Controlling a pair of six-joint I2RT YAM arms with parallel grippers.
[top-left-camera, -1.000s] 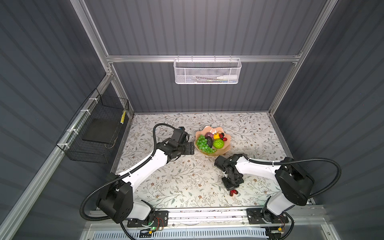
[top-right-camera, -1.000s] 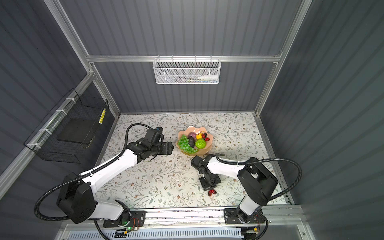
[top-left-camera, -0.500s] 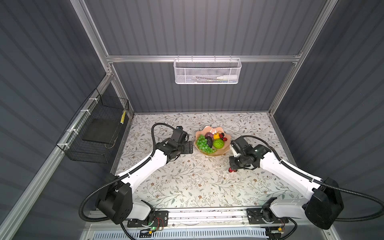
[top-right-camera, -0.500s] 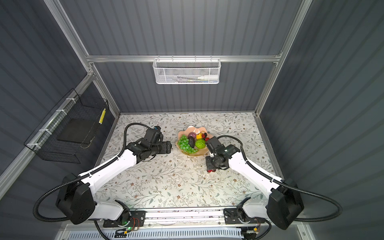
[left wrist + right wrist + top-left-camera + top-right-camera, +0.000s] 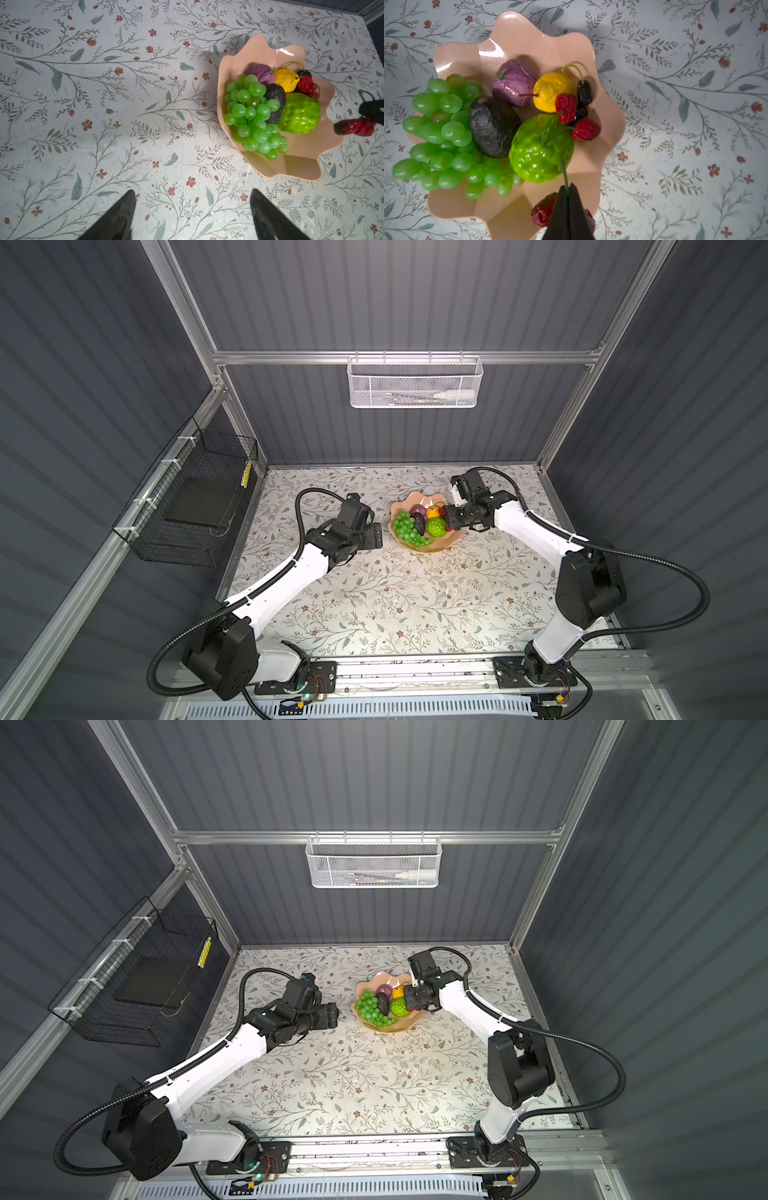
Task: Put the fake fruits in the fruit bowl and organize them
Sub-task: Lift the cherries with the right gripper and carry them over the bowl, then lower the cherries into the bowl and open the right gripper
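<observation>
Red cherries (image 5: 543, 211) dangle by a thin green stem pinched in the right gripper (image 5: 568, 188), just over the fruit bowl (image 5: 517, 25) rim. Released here, they may tumble onto the counter (image 5: 675, 104). The bumpy green ball (image 5: 539, 149) crowds the landing spot. The left gripper (image 5: 192, 190), spread and empty, hovers near the bowl.

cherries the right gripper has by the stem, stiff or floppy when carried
Likely floppy: the right gripper pinches only the thin green stem, with the cherries hanging beside it, so they may swing. They look small and light. Dropped into the fruit bowl, they could roll.
</observation>
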